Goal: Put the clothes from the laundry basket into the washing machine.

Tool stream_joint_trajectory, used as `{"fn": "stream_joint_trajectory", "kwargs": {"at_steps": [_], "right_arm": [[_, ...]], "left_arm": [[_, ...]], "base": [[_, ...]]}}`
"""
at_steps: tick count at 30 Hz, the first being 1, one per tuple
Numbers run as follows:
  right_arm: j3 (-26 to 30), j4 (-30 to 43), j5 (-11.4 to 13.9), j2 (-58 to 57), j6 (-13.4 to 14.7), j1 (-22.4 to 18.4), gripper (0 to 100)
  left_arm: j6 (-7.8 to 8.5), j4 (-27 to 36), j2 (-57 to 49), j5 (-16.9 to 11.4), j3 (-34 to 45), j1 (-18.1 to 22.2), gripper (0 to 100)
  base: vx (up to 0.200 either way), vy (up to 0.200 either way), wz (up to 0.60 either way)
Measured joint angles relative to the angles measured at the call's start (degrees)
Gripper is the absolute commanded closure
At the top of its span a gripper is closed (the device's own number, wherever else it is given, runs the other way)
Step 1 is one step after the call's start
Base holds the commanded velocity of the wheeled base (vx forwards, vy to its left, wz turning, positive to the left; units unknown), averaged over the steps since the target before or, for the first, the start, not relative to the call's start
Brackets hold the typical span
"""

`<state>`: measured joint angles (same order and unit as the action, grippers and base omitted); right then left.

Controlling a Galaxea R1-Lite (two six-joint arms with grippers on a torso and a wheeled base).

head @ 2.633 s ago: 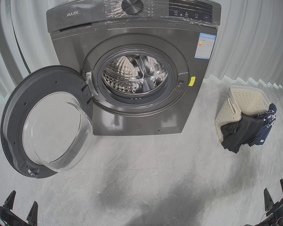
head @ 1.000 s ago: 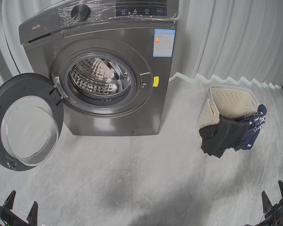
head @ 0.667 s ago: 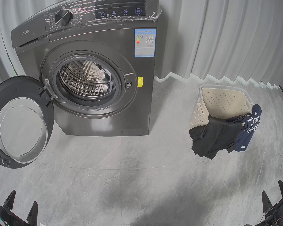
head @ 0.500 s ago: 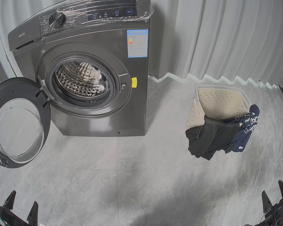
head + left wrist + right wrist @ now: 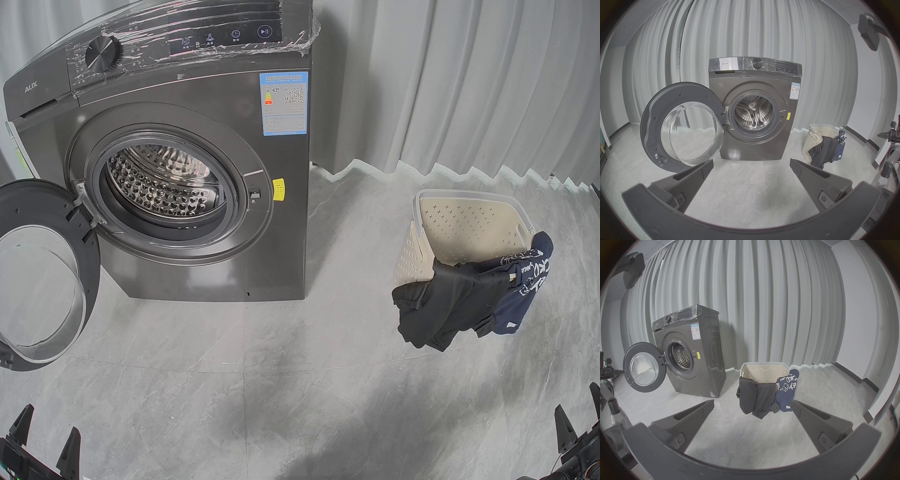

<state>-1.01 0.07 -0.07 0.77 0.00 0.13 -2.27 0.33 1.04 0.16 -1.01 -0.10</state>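
- The clothes (image 5: pixel 450 300) hang over the basket (image 5: pixel 475 195) rim, well ahead of the right hand (image 5: pixel 579 400).
- The left hand (image 5: pixel 50 420) is farther off.
- Both hands are spread apart and empty.

Left tool (image 5: pixel 50 425) low, jaws apart, empty; right tool (image 5: pixel 578 401) low, jaws apart, empty.

Washing machine (image 5: pixel 284 212) stands on floor (image 5: pixel 281 387), back left, curtain (image 5: pixel 450 81) behind. Door (image 5: pixel 25 203) hangs open on its left side. Laundry basket (image 5: pixel 475 195) on floor, well apart to the right. Clothes (image 5: pixel 450 300) draped over basket's near rim.
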Motion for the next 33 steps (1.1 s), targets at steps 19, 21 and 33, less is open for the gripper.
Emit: {"fn": "stream_joint_trajectory", "kwargs": {"at_steps": [19,21,33], "right_arm": [[0.0,0.1,0.0,0.0,0.0,0.0,0],[0.0,0.0,0.0,0.1,0.0,0.0,0],[0.0,0.0,0.0,0.1,0.0,0.0,0]], "left_arm": [[0.09,0.0,0.0,0.0,0.0,0.0,0],[0.06,0.0,0.0,0.0,0.0,0.0,0],[0.02,0.0,0.0,0.0,0.0,0.0,0]], "base": [[0.000,-0.200,0.00],[0.000,-0.200,0.00],[0.000,-0.200,0.00]]}}
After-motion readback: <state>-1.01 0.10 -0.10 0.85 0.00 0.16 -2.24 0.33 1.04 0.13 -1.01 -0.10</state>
